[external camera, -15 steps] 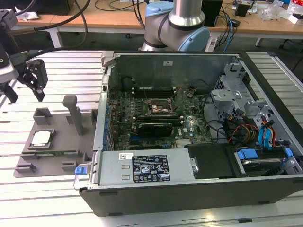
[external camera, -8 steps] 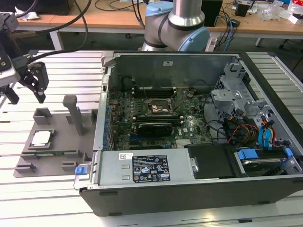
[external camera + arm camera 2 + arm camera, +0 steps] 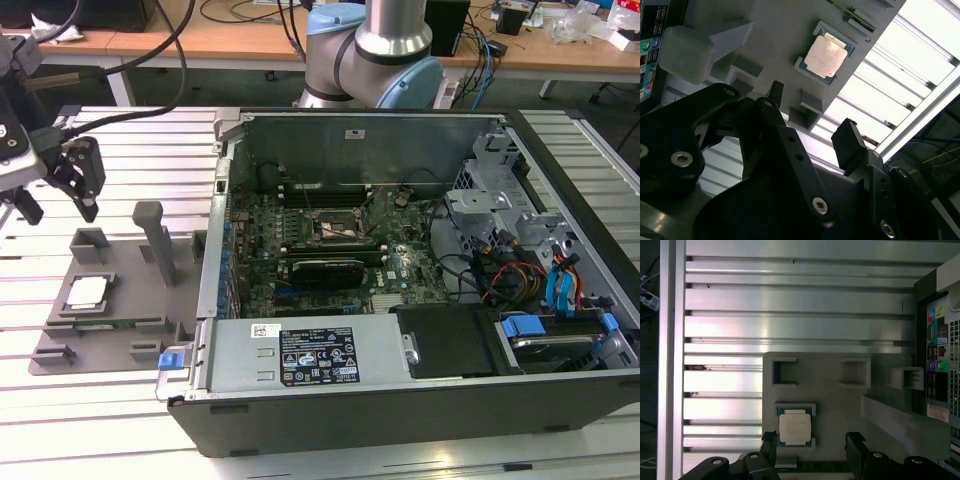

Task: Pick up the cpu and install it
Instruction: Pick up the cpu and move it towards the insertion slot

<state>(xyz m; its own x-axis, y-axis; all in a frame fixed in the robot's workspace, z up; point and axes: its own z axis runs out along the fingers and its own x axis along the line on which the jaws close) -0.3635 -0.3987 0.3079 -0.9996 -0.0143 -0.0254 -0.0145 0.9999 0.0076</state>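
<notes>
**Tool wide open above the tray, cpu not yet picked up**

My tool (image 3: 58, 210) hangs at about ten o'clock in the exterior view, over the slotted aluminium counter (image 3: 130, 140) and above the grey tray (image 3: 120, 300). Its jaws are spread wide and hold nothing. In both wrist views a broad gap shows between my two black fingertips (image 3: 847, 127) (image 3: 769, 439).

The cpu (image 3: 88, 292) lies flat in its square seat on the tray, silvery top facing up, at about five o'clock from my tool in the exterior view. I am not touching it. In the first wrist view the cpu (image 3: 795, 427) sits just beside one fingertip, well nearer to it than to the other. In the second wrist view the cpu (image 3: 826, 55) lies out beyond my fingertips, clear of them.

The tray rests on the counter at nine o'clock from the open computer case (image 3: 400, 400), close against its side wall. Inside the case the motherboard (image 3: 400, 265) lies flat, with the socket (image 3: 335, 230) near its middle. My arm's base (image 3: 380, 50) stands behind the case, at twelve o'clock in the exterior view.
</notes>
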